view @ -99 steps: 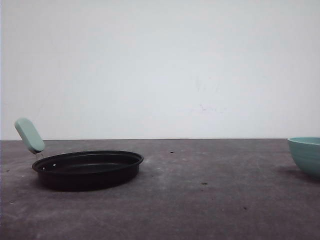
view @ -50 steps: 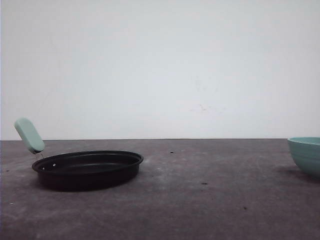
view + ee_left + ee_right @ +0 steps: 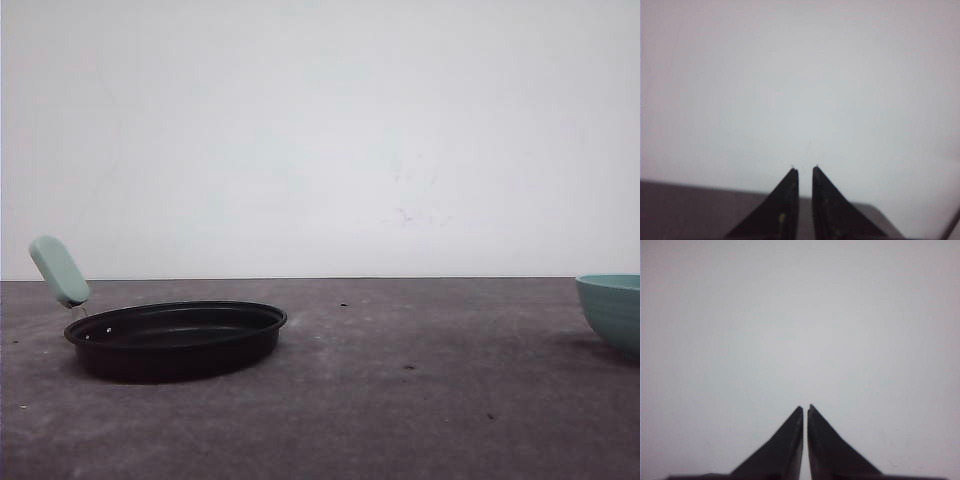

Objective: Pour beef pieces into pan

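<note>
Low, level front view across a dark grey, scuffed tabletop (image 3: 400, 400) toward a plain white wall (image 3: 330, 130).

On the left side of the table: a shallow round black frying pan (image 3: 175, 340), sitting flat, with a short pale mint-green handle (image 3: 59, 270) angled upward from its far-left rim. Inside of the pan dark; contents impossible to make out from this low angle.

At the far right edge of the front view, well apart from the pan: a teal bowl (image 3: 612, 310), cut off by the frame, resting on the table. Rim seen from the side, so the inside hidden; beef pieces not distinguishable anywhere, possibly concealed within the bowl, cannot tell.

Left wrist view: left gripper (image 3: 802, 169) with two black pointed fingers nearly pressed together, a thin sliver of gap between the tips, nothing pinched. Beyond the tips, white wall and a strip of dark table edge.

Right wrist view: right gripper (image 3: 805, 407) likewise with black fingers drawn almost together, a hairline gap, holding nothing, aimed at white wall.
</note>
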`<state>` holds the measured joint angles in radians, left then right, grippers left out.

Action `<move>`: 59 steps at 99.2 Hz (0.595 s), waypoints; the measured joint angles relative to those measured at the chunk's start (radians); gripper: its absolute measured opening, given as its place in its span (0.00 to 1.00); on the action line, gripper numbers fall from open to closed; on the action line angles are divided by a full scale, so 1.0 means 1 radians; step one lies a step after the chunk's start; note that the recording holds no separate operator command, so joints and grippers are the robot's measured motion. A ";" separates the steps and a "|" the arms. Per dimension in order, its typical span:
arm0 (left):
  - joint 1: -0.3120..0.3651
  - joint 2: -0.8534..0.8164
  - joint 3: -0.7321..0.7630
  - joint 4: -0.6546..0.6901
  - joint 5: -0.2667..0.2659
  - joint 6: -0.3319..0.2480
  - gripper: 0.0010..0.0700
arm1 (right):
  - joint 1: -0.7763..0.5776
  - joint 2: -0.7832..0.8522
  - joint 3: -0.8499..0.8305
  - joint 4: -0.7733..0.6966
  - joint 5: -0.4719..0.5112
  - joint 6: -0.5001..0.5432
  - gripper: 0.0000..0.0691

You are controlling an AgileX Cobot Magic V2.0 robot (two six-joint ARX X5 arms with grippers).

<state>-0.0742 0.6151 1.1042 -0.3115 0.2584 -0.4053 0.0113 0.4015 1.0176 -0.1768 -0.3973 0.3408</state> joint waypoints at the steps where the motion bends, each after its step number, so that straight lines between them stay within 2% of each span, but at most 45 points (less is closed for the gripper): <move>1: 0.000 0.000 0.000 0.000 0.000 0.000 0.02 | 0.000 0.000 0.000 -0.002 0.001 0.000 0.01; 15: 0.000 0.001 0.000 0.018 0.003 0.003 0.02 | 0.000 0.001 0.000 -0.021 0.022 -0.004 0.04; 19: 0.000 -0.001 0.002 0.015 0.003 0.005 0.02 | 0.000 0.001 0.000 -0.024 0.033 -0.005 0.10; 25: 0.000 -0.002 0.013 0.000 0.003 0.020 0.06 | 0.000 0.003 0.005 -0.051 0.055 -0.005 0.27; 29: 0.000 -0.002 0.024 -0.018 0.004 0.038 0.14 | 0.000 0.007 0.014 -0.079 0.060 -0.004 0.39; 33: 0.000 -0.002 0.032 -0.040 0.004 0.063 0.26 | 0.000 0.015 0.026 -0.105 0.060 -0.004 0.49; 39: 0.000 -0.002 0.037 -0.083 0.004 0.111 0.49 | 0.000 0.027 0.042 -0.135 0.059 -0.006 0.58; 45: 0.000 0.000 0.037 -0.137 0.004 0.161 0.65 | 0.000 0.038 0.050 -0.153 0.058 -0.016 0.67; 51: 0.000 0.005 0.037 -0.190 -0.003 0.211 0.74 | 0.000 0.047 0.056 -0.164 0.058 -0.024 0.78; 59: 0.000 0.009 0.037 -0.241 -0.030 0.248 0.78 | 0.000 0.061 0.067 -0.185 0.057 -0.027 0.87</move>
<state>-0.0742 0.6239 1.1412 -0.5529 0.2283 -0.1574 0.0113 0.4629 1.0847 -0.3618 -0.3401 0.3138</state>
